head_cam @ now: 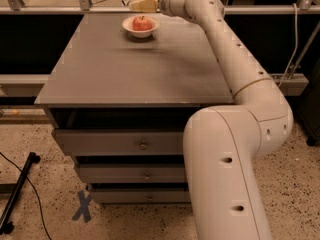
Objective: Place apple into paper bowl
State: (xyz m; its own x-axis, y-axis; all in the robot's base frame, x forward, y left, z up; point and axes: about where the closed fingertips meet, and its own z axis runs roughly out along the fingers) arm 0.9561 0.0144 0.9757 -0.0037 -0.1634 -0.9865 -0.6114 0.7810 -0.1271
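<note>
The red apple (pixel 142 22) sits inside the cream-white paper bowl (pixel 132 29), which stands near the far edge of the grey tabletop (pixel 135 69). My gripper (pixel 142 5) is raised above and just behind the bowl, apart from the apple and holding nothing. The white arm reaches to it from the lower right, across the table's right side.
The tabletop belongs to a grey cabinet with drawers (pixel 142 145) below its front edge. A metal rail (pixel 65 9) runs behind the table. A black stand leg and cable (pixel 20 196) lie on the floor at the left, near a blue X mark (pixel 82 205).
</note>
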